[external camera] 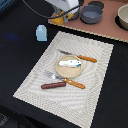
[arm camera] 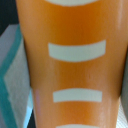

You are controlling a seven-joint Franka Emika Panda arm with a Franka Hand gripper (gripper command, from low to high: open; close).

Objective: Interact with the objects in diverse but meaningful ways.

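My gripper (external camera: 64,15) is at the back of the exterior view, holding the ridged yellow-orange bread loaf (external camera: 60,21) up in the air. In the wrist view the loaf (arm camera: 75,65) fills the frame, orange with pale ridges. The silver fish (external camera: 70,63) lies on the round tan plate (external camera: 61,70). The red-brown sausage (external camera: 53,85) lies on the placemat in front of the plate. The pale blue carton (external camera: 41,33) stands upright at the exterior view's left. The grey pan (external camera: 91,13) sits at the back.
A woven placemat (external camera: 35,80) covers the black table. An orange-handled knife (external camera: 82,57) and fork (external camera: 69,81) flank the plate. A tan board (external camera: 105,27) at the back carries the pan, a dark lid (external camera: 96,4) and a pale bowl (external camera: 123,17).
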